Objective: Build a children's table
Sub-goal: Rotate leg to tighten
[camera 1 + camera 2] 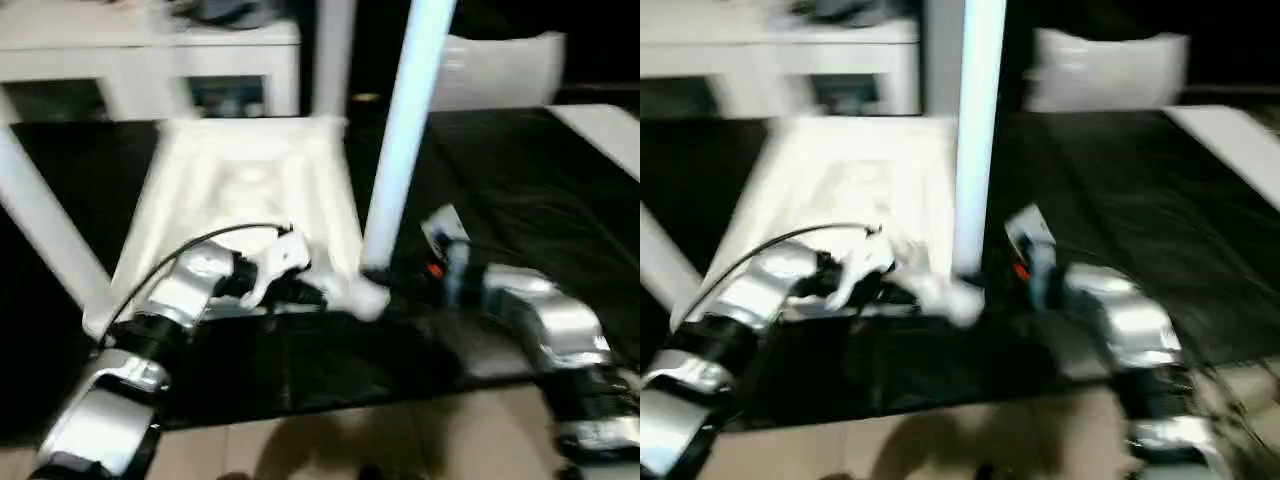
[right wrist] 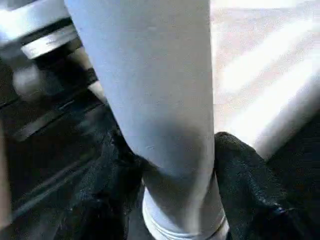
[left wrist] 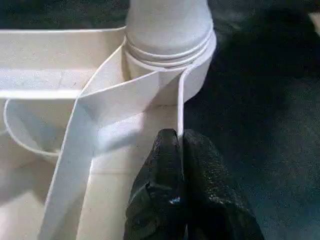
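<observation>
While no writing is legible | left gripper [image 3: 178,150] pinches tabletop [image 3: 60,75] rib | right gripper [image 2: 170,165] hugs leg [image 2: 155,90]

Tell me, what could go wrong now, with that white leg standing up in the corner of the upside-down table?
The right gripper has its fingers either side of the leg low down, near the corner socket; the long part above could lean and bind the thread. The left gripper pinches just the thin edge wall of the table top, so the top might slip or turn while the leg is twisted. It lies near the black work table's front edge too.
</observation>
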